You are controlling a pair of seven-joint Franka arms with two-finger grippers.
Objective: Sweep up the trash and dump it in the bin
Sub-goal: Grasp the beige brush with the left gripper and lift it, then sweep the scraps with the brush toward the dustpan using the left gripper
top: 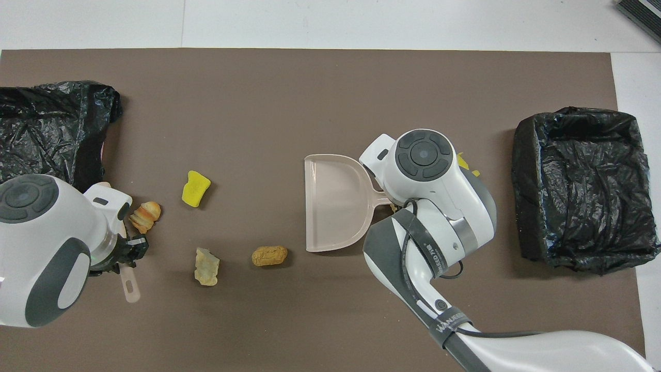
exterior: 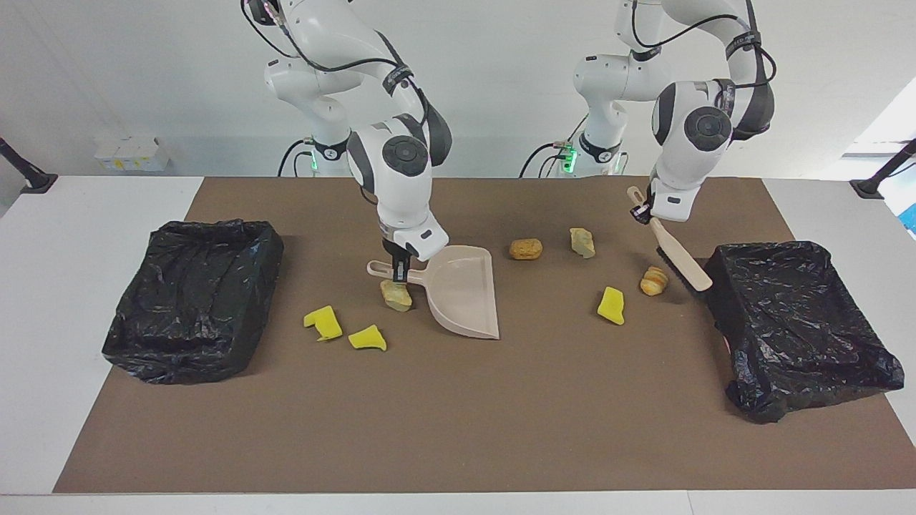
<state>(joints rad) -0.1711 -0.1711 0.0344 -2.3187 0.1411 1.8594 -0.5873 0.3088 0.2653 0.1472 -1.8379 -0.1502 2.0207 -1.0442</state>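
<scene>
step in hand: lining up the sweep — nothing in the dustpan (exterior: 464,290) yet, pan sits mid-frame with its flat open edge toward frame right in the facing view. right gripper (exterior: 398,268) is clenched on the pan handle, left of centre. left gripper (exterior: 646,212) is clamped on the brush (exterior: 678,255) at upper right, just beside the black bin (exterior: 794,322) at the left arm's end. brush long axis runs diagonally, handle end up-left, head down-right at the bin's corner, tilted well off vertical.

trash is scattered: croissant-like chunk (exterior: 654,280) just beside the brush head, yellow sponge piece (exterior: 611,305) lower left of it, pale chunk (exterior: 582,242) and brown roll (exterior: 526,249) above centre, tan chunk (exterior: 396,295) under the pan handle, two yellow sponge bits (exterior: 323,322) (exterior: 368,337) left of centre, near the second bin (exterior: 193,297).

next move, my read — drop the brush head to the mat bin-side of the croissant and drag toward the pan mouth, picking up the sponge piece on the way. pan lip needs to stay flat on the mat.
</scene>
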